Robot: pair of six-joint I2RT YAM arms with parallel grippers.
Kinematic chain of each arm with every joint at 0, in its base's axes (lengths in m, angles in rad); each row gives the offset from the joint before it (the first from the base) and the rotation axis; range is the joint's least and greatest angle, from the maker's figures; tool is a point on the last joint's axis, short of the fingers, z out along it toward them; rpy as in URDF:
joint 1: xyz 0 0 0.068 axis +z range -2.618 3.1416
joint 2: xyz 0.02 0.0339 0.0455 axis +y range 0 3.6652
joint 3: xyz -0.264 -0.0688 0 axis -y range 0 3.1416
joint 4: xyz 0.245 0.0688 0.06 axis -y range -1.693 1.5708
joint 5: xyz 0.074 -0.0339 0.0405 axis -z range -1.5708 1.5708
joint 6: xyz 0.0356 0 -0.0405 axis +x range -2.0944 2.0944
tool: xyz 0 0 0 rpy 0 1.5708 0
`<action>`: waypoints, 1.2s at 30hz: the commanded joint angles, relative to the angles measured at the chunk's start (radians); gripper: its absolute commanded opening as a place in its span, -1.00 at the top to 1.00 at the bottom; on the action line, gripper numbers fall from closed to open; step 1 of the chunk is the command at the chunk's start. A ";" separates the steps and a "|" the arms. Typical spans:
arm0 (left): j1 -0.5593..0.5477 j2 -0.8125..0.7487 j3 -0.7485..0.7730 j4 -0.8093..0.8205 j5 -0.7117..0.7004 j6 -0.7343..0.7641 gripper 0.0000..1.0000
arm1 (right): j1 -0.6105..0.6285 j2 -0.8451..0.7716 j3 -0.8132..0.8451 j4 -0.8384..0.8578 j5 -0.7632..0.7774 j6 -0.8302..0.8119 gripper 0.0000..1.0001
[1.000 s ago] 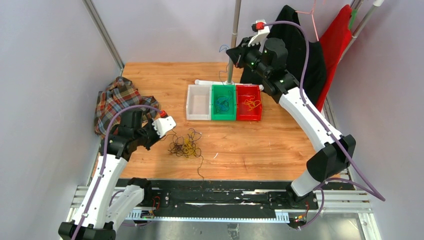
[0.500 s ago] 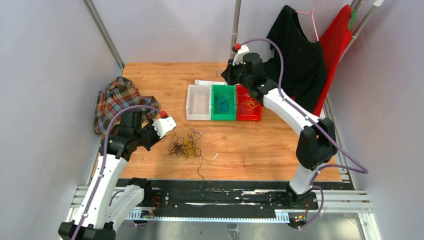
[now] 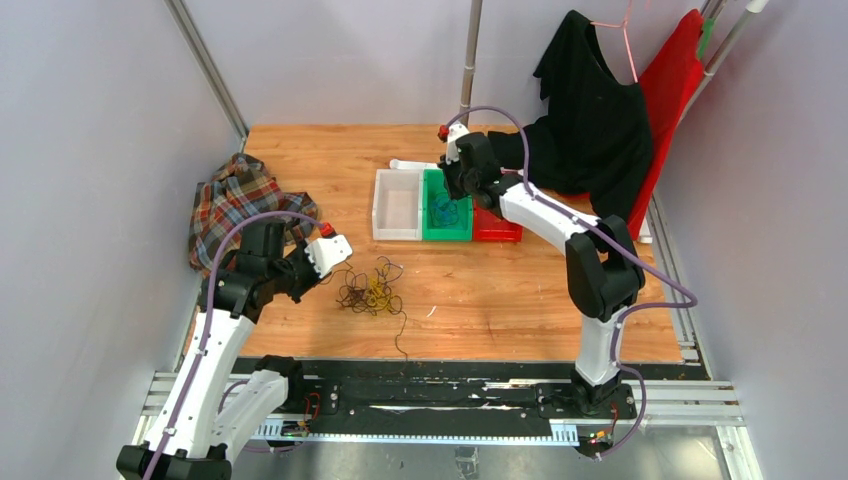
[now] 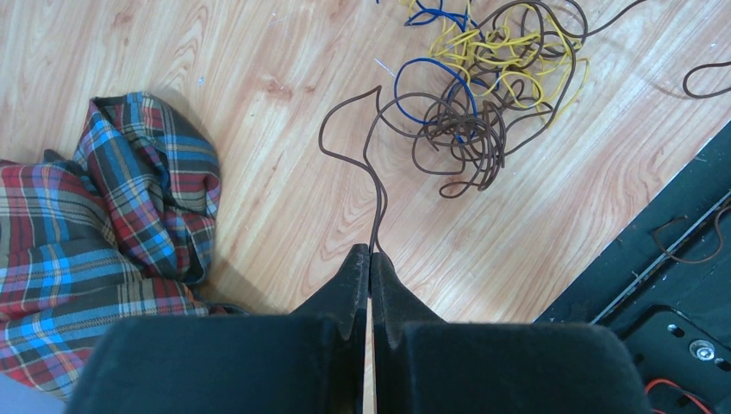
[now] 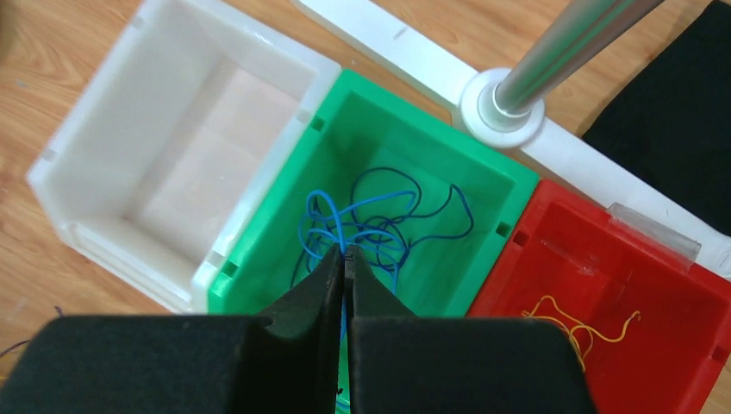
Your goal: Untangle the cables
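Three boxes (image 3: pixel 381 210) sit in a row toward the back of the worktop (image 3: pixel 520 290). Loose cables (image 5: pixel 379 231) lie in the middle box (image 5: pixel 431 147) and more cables (image 5: pixel 573 317) in the right box (image 5: pixel 621 259). A pole (image 3: pixel 470 60) stands just behind them. A tangle of cables (image 3: pixel 370 290) lies in front, nearer the left. A cloth (image 3: pixel 235 200) lies at the left edge, with the left hand (image 4: pixel 371 259) between it and the tangle. The right hand (image 5: pixel 345 256) is over the middle box.

Left arm (image 3: pixel 215 345) bent low, left gripper (image 4: pixel 371 252) jaws pinched together; right arm (image 3: pixel 545 215) reaches far forward, right gripper (image 5: pixel 345 252) pointing down, jaws closed.
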State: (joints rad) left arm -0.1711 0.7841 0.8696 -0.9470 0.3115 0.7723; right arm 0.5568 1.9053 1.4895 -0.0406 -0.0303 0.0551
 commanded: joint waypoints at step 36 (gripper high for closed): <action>-0.001 0.162 -0.087 0.134 0.227 -0.049 -0.59 | 0.293 -0.060 -0.346 0.156 -0.187 0.334 -0.37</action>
State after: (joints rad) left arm -0.1715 0.8841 0.8219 -0.9031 0.4763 0.7490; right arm 0.8524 1.7977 1.1172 0.0635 -0.1558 0.2577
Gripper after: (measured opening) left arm 0.805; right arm 0.688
